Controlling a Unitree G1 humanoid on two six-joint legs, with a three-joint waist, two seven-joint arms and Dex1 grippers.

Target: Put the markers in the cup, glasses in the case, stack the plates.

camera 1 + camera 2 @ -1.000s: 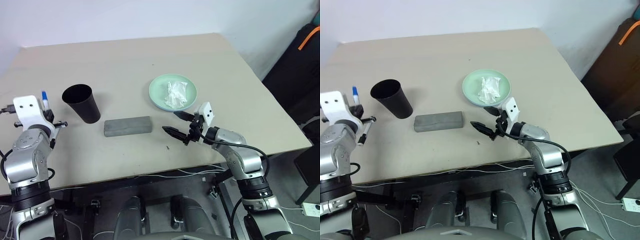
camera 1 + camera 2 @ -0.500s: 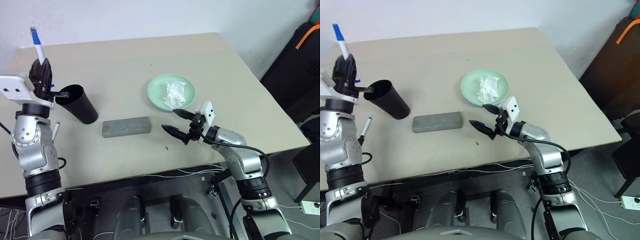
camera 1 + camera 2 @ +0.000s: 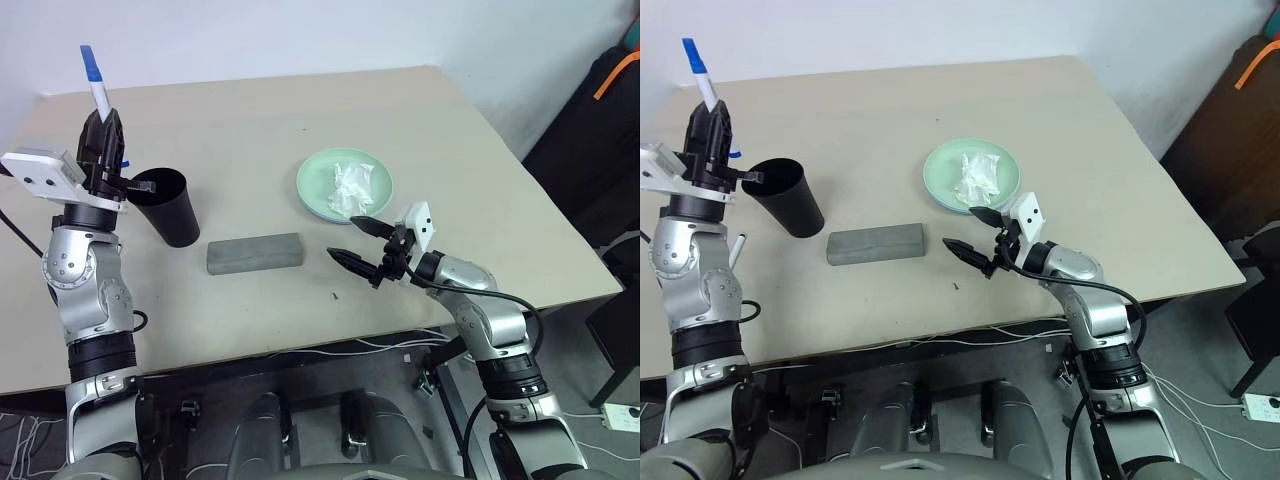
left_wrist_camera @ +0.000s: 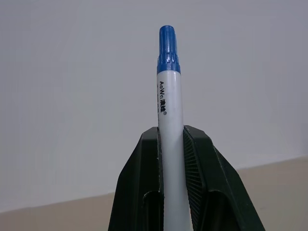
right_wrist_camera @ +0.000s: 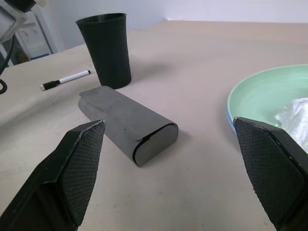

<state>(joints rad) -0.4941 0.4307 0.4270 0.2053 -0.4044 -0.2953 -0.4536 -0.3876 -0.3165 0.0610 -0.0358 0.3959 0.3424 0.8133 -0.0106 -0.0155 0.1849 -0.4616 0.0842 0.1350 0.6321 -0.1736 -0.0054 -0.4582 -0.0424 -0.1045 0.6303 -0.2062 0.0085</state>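
While the table (image 3: pixel 260 120) holds the grey case (image 3: pixel 255 253) near its middle and the green plate (image 3: pixel 330 195) to the right, my concern is the black cup (image 3: pixel 168 205) at the left. My left gripper (image 3: pixel 104 135) pinches the blue-capped marker (image 3: pixel 97 80) upright, cap up, just left of the cup's rim and above it; the cup's mouth lies right of and below the marker's lower end. My right gripper (image 3: pixel 362 242) hangs spread wide beyond the case, well apart. A dark-capped marker (image 5: pixel 65 80) lies flat left of the cup.
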